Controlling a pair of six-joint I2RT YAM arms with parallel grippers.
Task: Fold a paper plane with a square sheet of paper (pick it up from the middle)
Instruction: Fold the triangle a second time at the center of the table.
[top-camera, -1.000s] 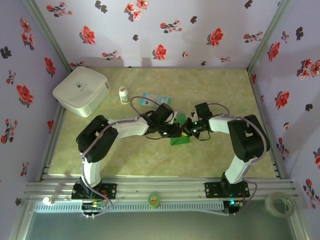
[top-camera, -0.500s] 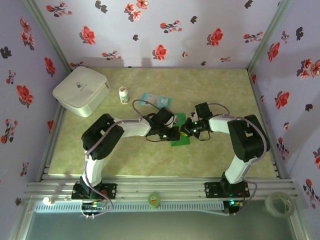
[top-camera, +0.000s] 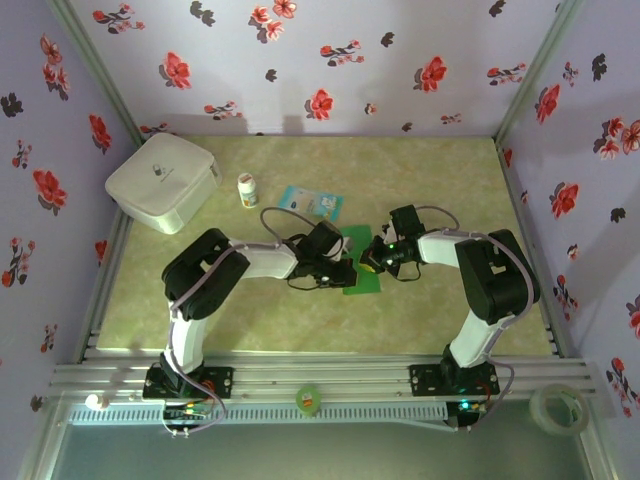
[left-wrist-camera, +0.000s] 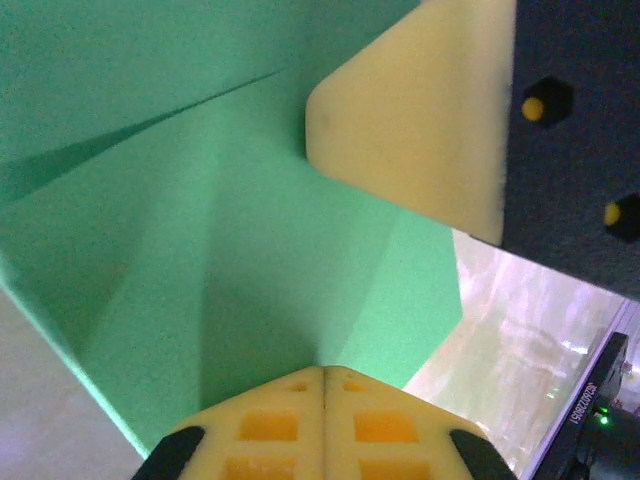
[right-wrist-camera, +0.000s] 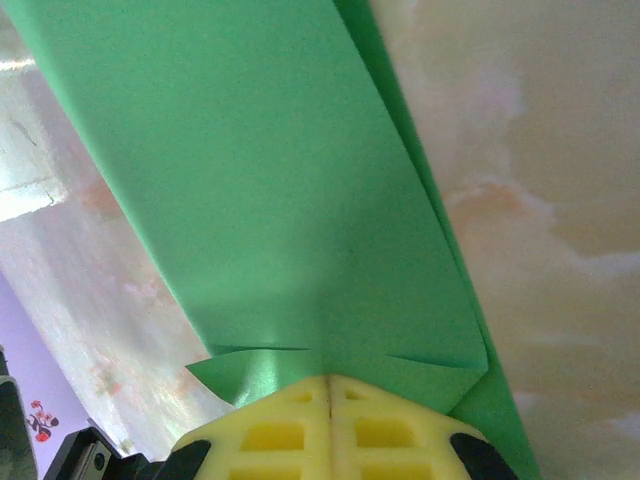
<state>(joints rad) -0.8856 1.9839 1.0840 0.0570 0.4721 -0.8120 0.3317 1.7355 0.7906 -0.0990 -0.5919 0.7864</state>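
Overhead, we see the left gripper and right gripper meeting mid-table on a marbled beige tabletop, over the square sheet of paper, which is bright green and partly folded.

From the left wrist, smooth matte green planes with sharp creases run into yellow latticed tips clamped together on the paper.

From the right wrist, a long folded green band puckers where the closed yellow tips pinch it.

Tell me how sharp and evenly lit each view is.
Top external: soft but evenly lit, the square sheet of paper small in frame. Left wrist: close-up, crease shadows clear, background blurred. Right wrist: paper evenly lit, glare on the table.
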